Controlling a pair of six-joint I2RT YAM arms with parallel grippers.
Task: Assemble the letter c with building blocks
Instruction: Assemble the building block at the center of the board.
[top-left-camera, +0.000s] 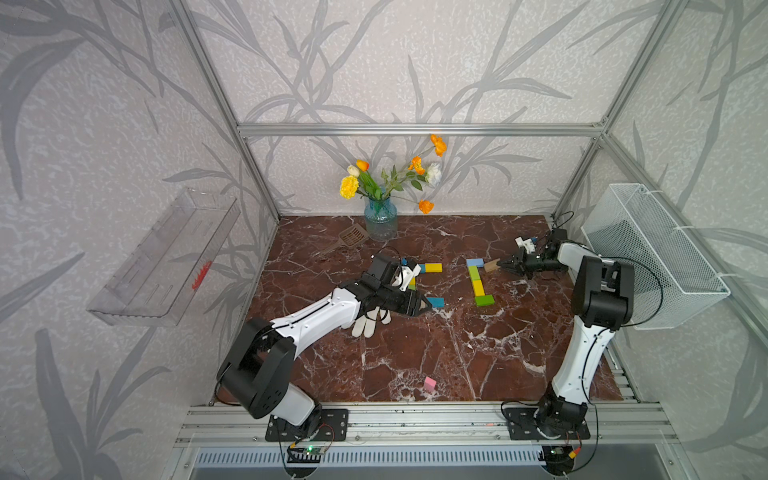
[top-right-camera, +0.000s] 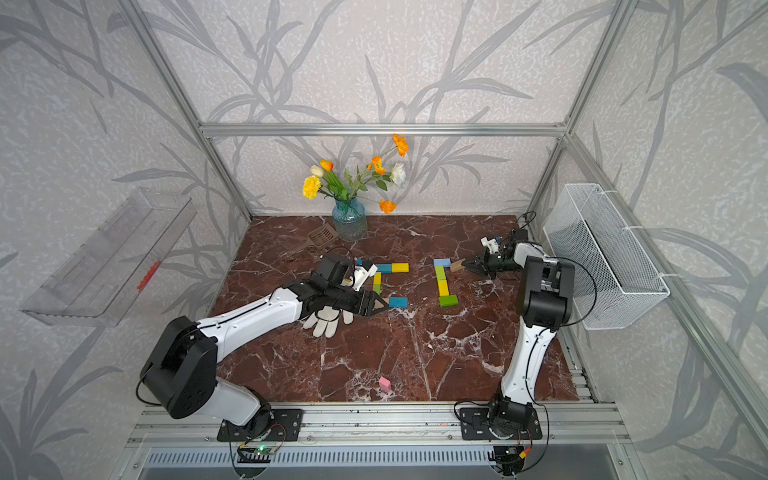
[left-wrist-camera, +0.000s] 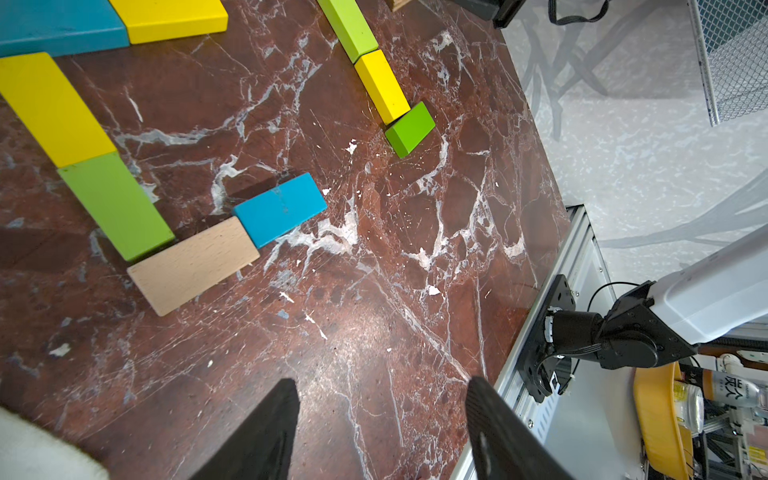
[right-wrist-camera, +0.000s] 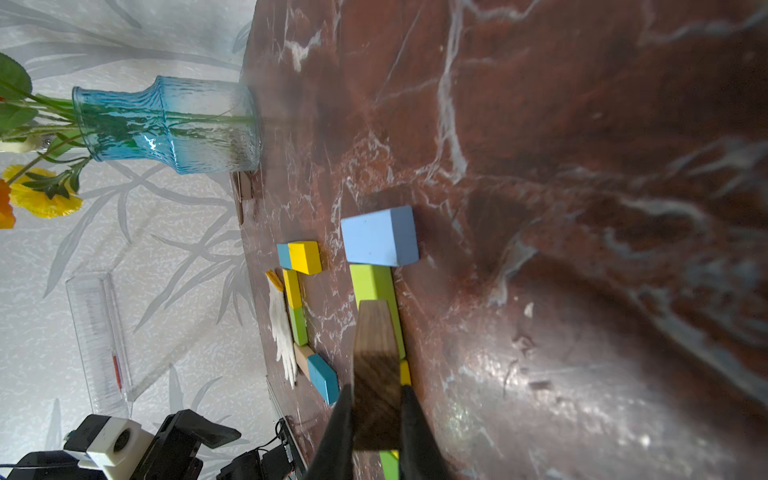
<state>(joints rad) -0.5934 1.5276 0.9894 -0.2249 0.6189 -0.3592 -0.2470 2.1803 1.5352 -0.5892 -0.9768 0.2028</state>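
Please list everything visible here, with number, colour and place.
C-shaped block group: six; blue, yellow, green, wood; centre, by left gripper.
Second block group: four; light blue, green, yellow; by right gripper.
Wooden block: one, plain, in right gripper.
Pink block: one, near front edge.
Glove: one, white, by left gripper.
Vase: one, blue glass, holding flowers, at back.
Spatula: one, brown, beside vase.
Basket: one, white wire, far right.
Shelf: one, clear, far left.
Table: one, red-brown marble.
Left gripper: black, open, empty.
Right gripper: black, shut on wooden block.
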